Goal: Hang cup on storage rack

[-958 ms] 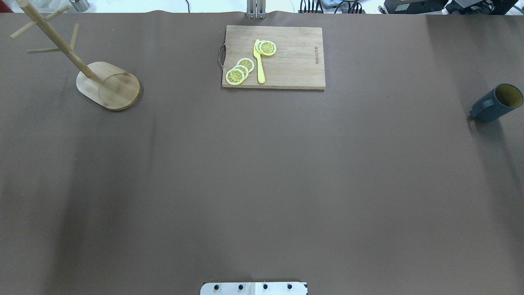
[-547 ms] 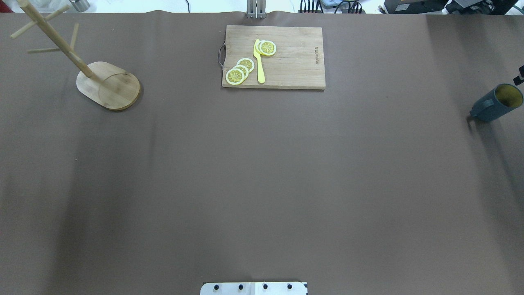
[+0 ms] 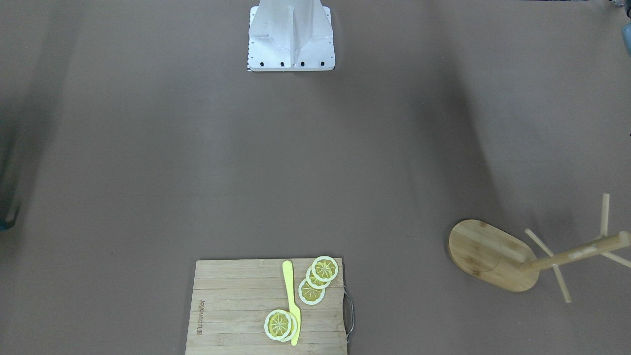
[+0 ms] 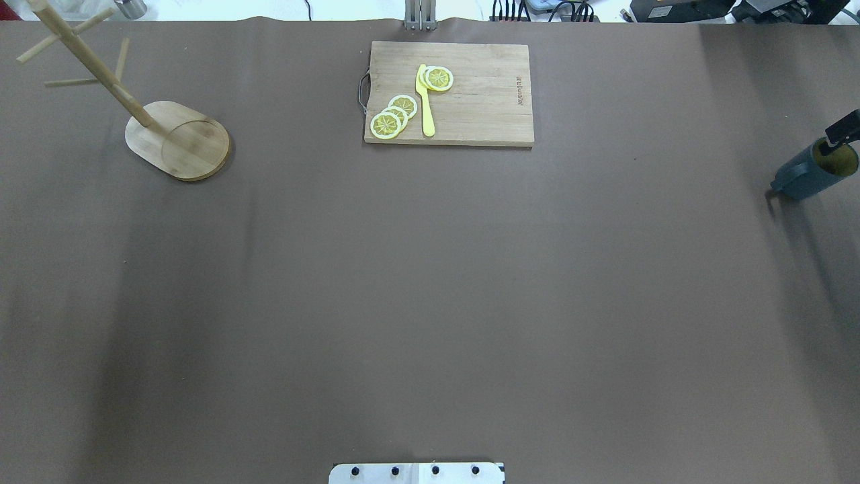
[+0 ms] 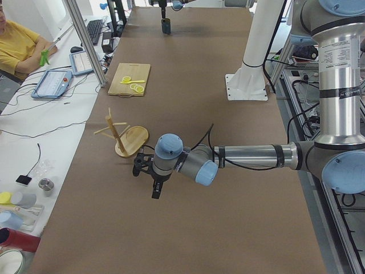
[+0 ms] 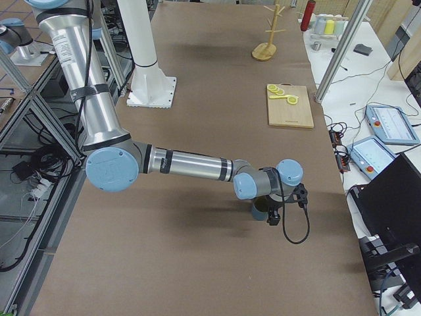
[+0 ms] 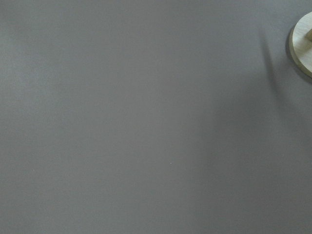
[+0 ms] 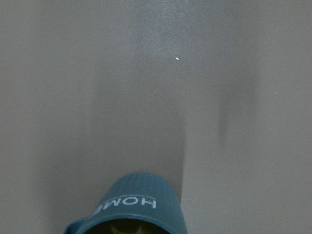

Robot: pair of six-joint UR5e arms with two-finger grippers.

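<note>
The left gripper (image 5: 155, 192) shows only in the side view from the left end. It hangs well above the brown surface (image 4: 430, 302), near the front of the rack (image 4: 176, 141). From that view I cannot tell if it is pinched or spread. Its own camera sees plain brown surface and a bit of the rack's base in the top right corner.

The rack is made of light wood. It has a flat oval base, a tall pole and thin pegs that stick out near the top. In the view from above it stands at the far left of the surface.

In the middle, at the far edge, lies a wooden cutting board (image 4: 484, 101). A metal handle is on its left end. On the board are lemon slices (image 4: 386, 125) and a yellow knife (image 4: 426, 111). Some slices lie left of the knife, and some more lie near its tip, touching it.

The cup (image 4: 806, 176) is at the far right edge of the surface, well apart from the rack. It is dark blue-grey outside and yellow inside. It stands upright, and its handle points to the left. The right arm's camera shows white letters on its side.

The right gripper (image 6: 272, 217) is right at the cup. From above, one black finger (image 4: 844, 128) reaches over the cup's open top. This gripper is spread, not yet grasping the cup.
</note>
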